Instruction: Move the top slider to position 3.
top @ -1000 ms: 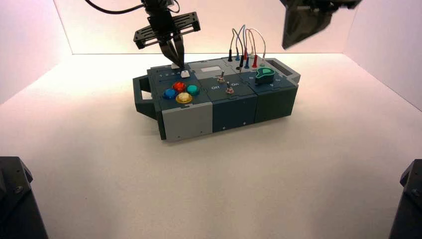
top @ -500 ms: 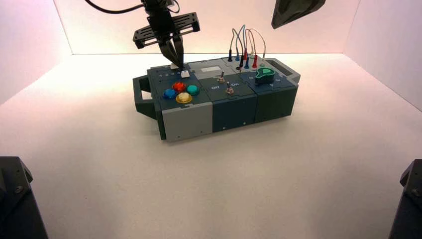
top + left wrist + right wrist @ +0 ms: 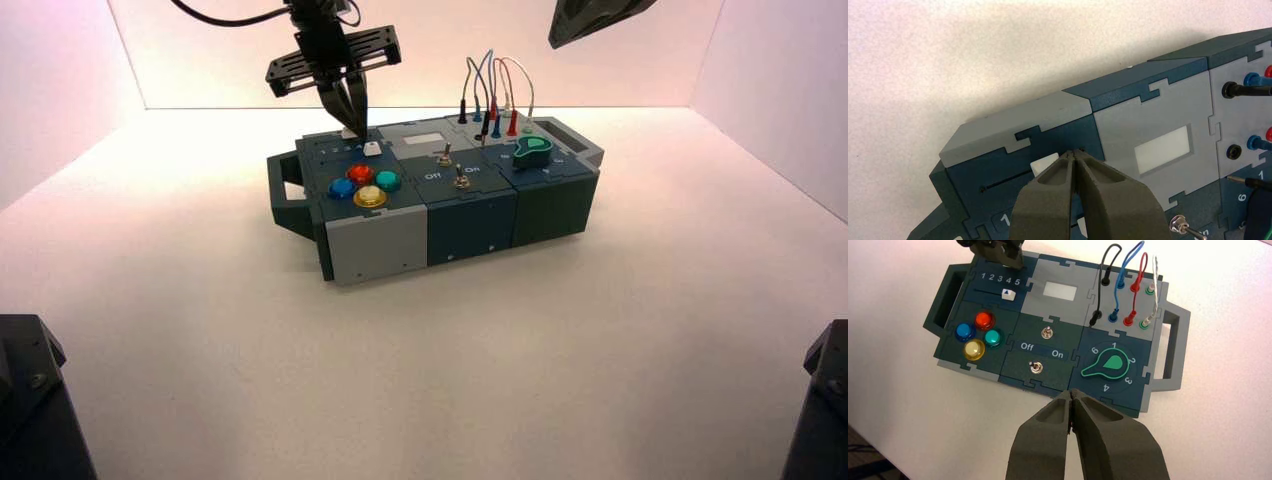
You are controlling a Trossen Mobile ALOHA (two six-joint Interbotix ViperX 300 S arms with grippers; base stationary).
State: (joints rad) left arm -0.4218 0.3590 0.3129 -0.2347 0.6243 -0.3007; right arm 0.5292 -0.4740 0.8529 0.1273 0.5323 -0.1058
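Top slider [image 3: 1044, 164] seemingly touches left gripper's [image 3: 1074, 156] closed jaws.

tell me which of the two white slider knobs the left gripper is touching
The top slider, the one in the track nearest the box's back edge. The shut left gripper has its tips against that knob's side. The second white knob, nearer the coloured buttons, stands clear of it.

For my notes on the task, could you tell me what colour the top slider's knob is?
White; the top slider shows best in the left wrist view, beside the left gripper.
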